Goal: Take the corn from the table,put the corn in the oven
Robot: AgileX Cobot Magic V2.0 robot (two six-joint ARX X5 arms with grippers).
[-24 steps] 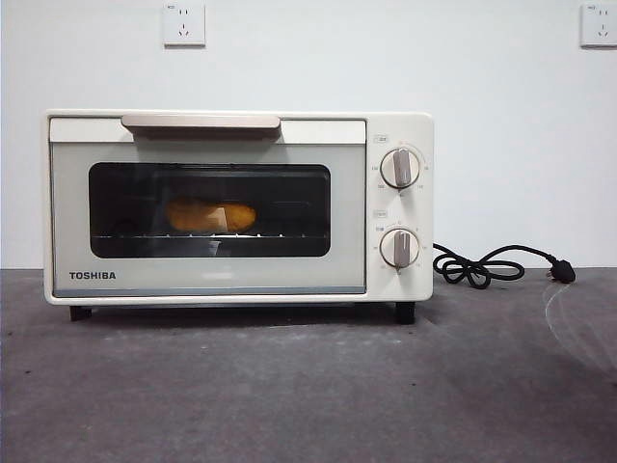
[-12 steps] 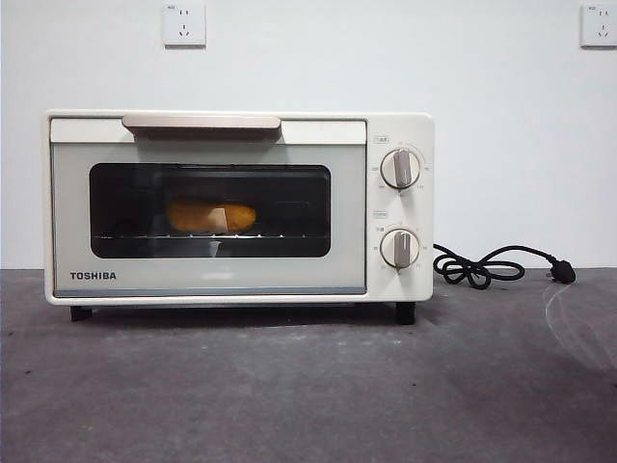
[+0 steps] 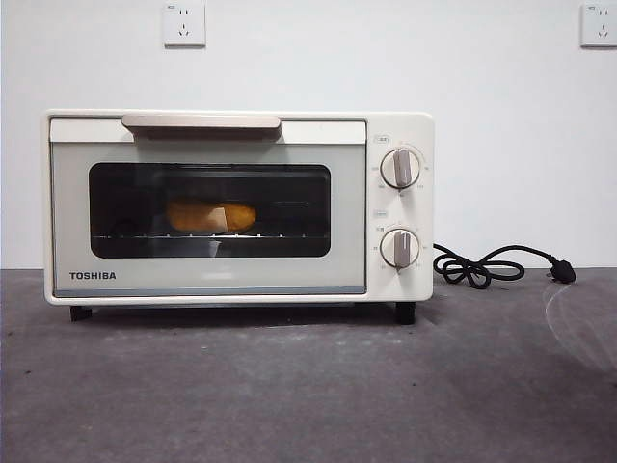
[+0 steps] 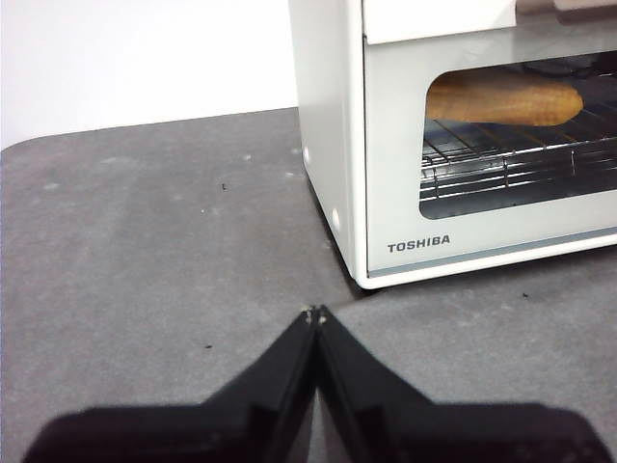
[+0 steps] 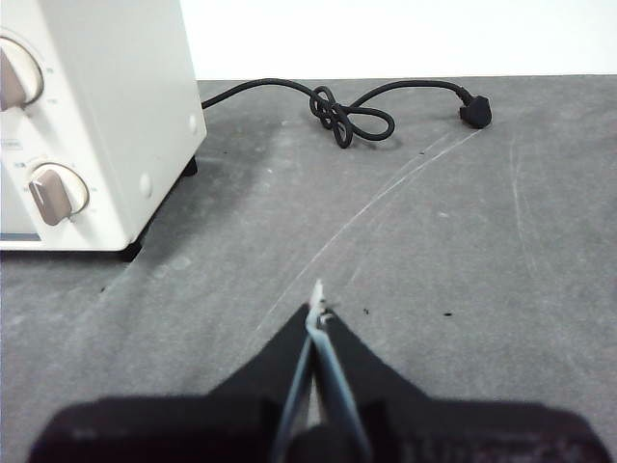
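Observation:
The cream-white TOSHIBA oven (image 3: 238,205) stands on the dark grey table (image 3: 308,386) with its glass door closed. Behind the window the yellow-orange corn (image 3: 211,215) lies on the wire rack, and the left wrist view shows the corn (image 4: 504,99) there too. My left gripper (image 4: 315,313) is shut and holds nothing, low over the table off the oven's (image 4: 453,135) left front corner. My right gripper (image 5: 318,309) is shut and empty, over the table beside the oven's (image 5: 96,116) knob side. Neither gripper appears in the front view.
A black power cord (image 3: 487,267) with its plug lies coiled on the table to the right of the oven, and the cord (image 5: 352,111) also shows in the right wrist view. Two wall sockets (image 3: 183,24) sit on the white wall behind.

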